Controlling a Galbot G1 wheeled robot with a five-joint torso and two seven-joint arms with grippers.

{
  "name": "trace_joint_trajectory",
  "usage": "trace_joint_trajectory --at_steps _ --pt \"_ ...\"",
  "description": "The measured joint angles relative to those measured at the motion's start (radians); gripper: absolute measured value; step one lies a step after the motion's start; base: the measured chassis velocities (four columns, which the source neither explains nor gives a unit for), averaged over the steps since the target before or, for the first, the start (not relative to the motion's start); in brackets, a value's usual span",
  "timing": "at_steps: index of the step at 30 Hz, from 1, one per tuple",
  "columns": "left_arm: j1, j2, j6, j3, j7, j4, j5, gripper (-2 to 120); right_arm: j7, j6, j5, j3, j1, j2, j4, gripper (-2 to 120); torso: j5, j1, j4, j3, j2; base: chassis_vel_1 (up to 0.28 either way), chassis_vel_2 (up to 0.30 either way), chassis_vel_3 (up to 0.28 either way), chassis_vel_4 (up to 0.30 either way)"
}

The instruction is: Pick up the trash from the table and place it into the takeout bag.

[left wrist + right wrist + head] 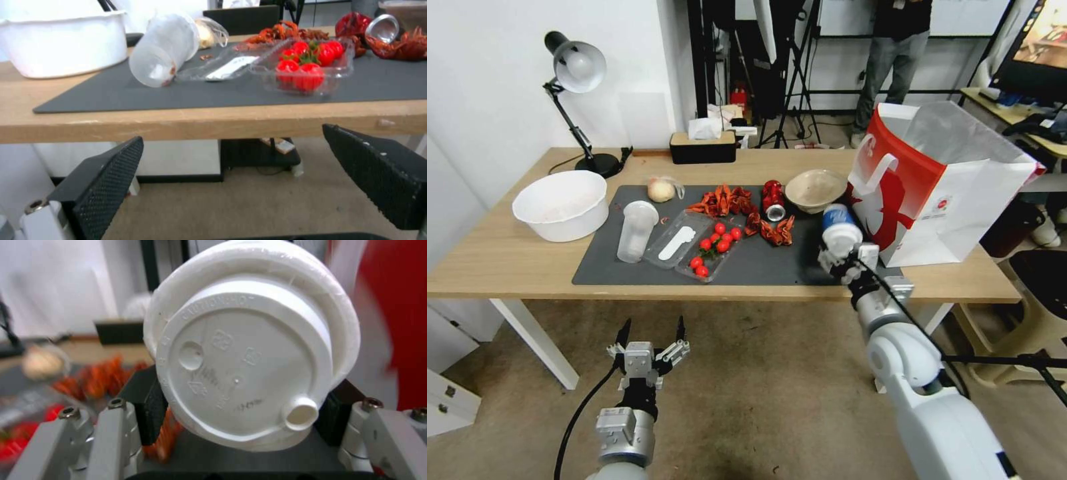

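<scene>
R tool (842,261) grips lidded cup (840,230), wrist cam: lid spout (301,413), L tool (651,339) idle

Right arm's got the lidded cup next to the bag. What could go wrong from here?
The right gripper holds the blue-and-white lidded cup tilted, lid toward the wrist; leftover liquid might leak from the spout. The takeout bag stands close by with a handle hanging on the near side, so the cup could snag it or tip the bag. The crushed red can and beige bowl sit near the arm's path.
</scene>
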Motion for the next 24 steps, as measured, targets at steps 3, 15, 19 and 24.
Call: trace_joint_trajectory --at_steps 3,15,19,24 --pt "0.006 -0.001 -0.005 -0.005 -0.002 -0.008 0.001 100 0.004 -0.004 0.042 0.016 0.016 -0.050 0.064 61 0.0001 0.000 0.0000 0.000 0.000 0.000 0.000 0.000 0.000" --pt "0.021 -0.003 -0.010 -0.023 -0.004 -0.027 0.001 100 0.138 -0.078 0.330 0.149 0.202 -0.197 0.116 61 0.0003 0.000 0.0001 0.000 0.000 0.000 0.000 0.000 0.000" --pt "0.025 -0.007 -0.010 -0.026 -0.005 -0.027 0.001 100 0.167 -0.092 0.405 0.196 0.252 -0.239 0.051 61 0.0003 0.000 0.0000 0.000 0.000 0.000 0.000 0.000 0.000" --pt "0.025 -0.008 -0.014 -0.030 -0.008 -0.024 0.016 100 0.174 -0.094 0.425 0.209 0.294 -0.270 -0.033 61 0.0003 0.000 0.0000 0.000 0.000 0.000 0.000 0.000 0.000"
